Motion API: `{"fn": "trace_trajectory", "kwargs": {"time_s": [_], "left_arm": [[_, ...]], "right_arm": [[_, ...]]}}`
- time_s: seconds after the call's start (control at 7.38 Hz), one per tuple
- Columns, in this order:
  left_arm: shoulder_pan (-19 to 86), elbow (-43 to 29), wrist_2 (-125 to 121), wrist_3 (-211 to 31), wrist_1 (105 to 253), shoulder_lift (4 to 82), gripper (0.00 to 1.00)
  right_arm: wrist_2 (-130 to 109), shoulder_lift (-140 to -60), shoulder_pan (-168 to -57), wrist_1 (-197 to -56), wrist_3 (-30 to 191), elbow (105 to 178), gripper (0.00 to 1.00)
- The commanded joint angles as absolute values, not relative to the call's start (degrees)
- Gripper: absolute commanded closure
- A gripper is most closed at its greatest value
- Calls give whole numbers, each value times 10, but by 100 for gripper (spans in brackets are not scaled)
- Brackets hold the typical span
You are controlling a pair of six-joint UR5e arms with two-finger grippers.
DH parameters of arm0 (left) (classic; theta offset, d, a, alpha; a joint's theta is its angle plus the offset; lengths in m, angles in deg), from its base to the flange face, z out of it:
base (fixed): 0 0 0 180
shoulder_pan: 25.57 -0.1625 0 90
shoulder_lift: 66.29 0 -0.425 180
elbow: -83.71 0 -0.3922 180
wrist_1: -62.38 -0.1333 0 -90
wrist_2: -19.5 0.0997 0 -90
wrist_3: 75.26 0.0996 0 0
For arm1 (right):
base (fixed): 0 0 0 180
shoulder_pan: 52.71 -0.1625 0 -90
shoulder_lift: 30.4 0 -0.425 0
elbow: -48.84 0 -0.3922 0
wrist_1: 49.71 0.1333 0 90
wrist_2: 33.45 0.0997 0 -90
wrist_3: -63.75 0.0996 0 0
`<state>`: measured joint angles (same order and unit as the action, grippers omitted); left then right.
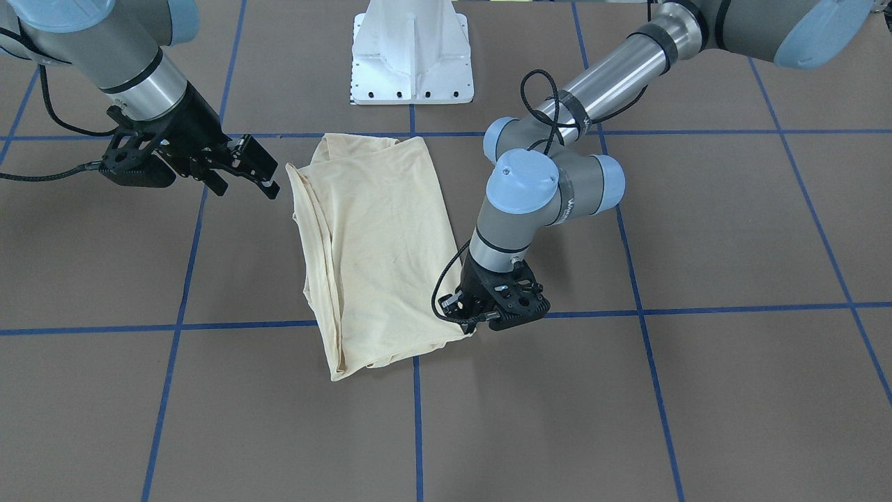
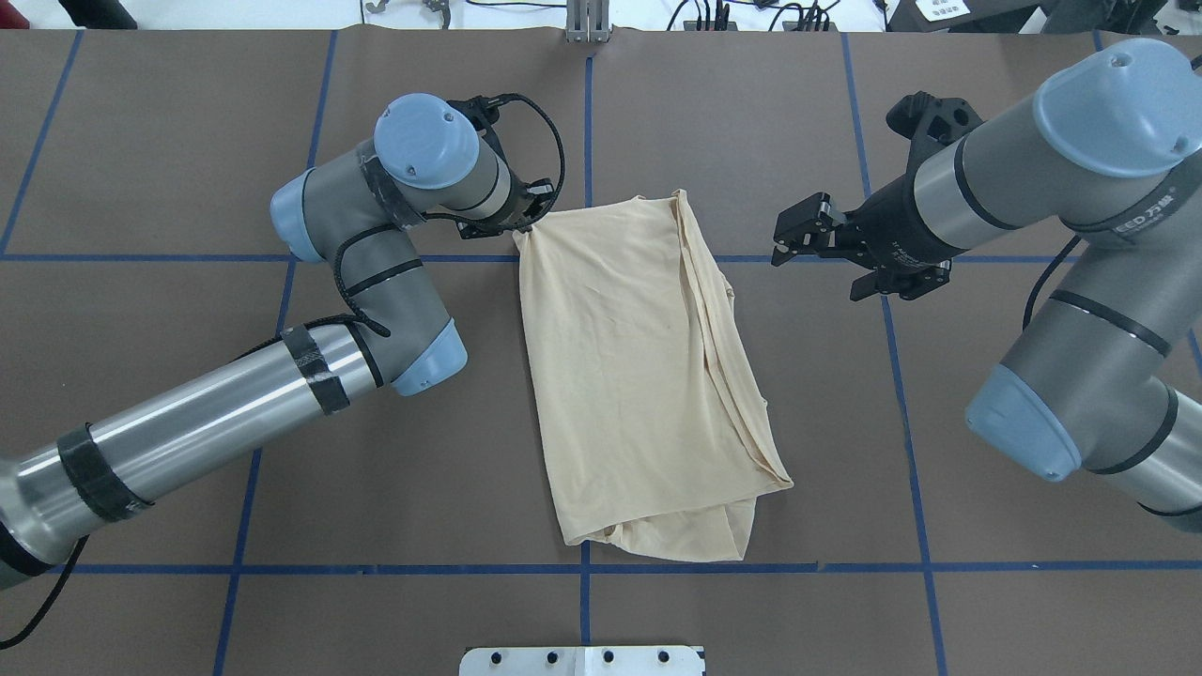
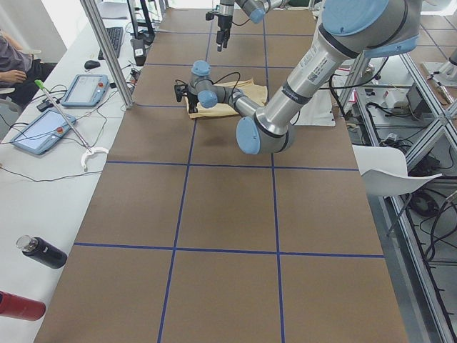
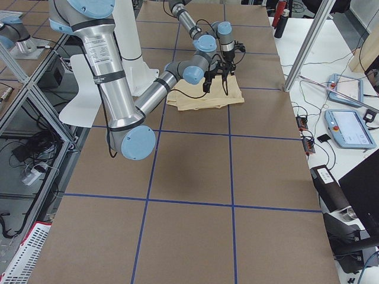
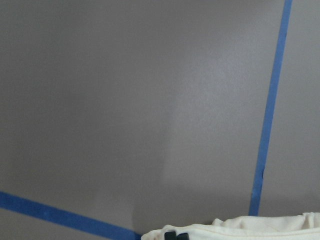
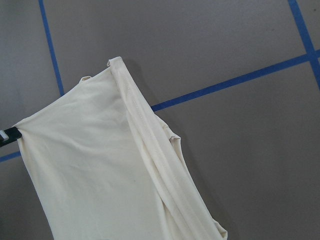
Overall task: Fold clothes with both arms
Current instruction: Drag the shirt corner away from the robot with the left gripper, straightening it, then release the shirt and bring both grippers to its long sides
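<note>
I see a brown paper-covered table (image 2: 188,122) divided into squares by blue tape lines (image 2: 589,122). A white metal pedestal base plate (image 1: 411,63) stands at its robot-side edge. In the exterior left view a white side bench (image 3: 43,200) runs along the table. On it I note:
- one grey-framed touchscreen pendant (image 3: 87,89), with a second pendant of the same type (image 3: 37,131) nearer the camera
- a black keyboard (image 3: 114,39)
- a black cylindrical bottle with a silver cap (image 3: 44,252), standing near a red cylindrical bottle (image 3: 18,305)

A silver aluminium post (image 3: 108,53) rises at the bench's table-side edge. A person's arm in a grey sleeve (image 3: 13,68) rests at the bench's outer side
</note>
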<state>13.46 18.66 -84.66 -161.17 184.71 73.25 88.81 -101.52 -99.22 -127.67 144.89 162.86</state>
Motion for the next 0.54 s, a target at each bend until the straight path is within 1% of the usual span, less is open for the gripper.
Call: {"fn": "trace_trajectory", "kwargs": {"time_s": [0.0,0.14,0.41], "left_arm": [[142,245,-837,-1607,1923,749,100],[142,269,-812,-1607,1949,759,100],[149,276,-811,-1589,1951,765,100]], "right_arm": [[887,-1017,-993,-1276,1450,1629,0],[887,-1018,-993,-1276,1450,1628,0],[887,-1019,-993,-1276,1450,1629,0]]}}
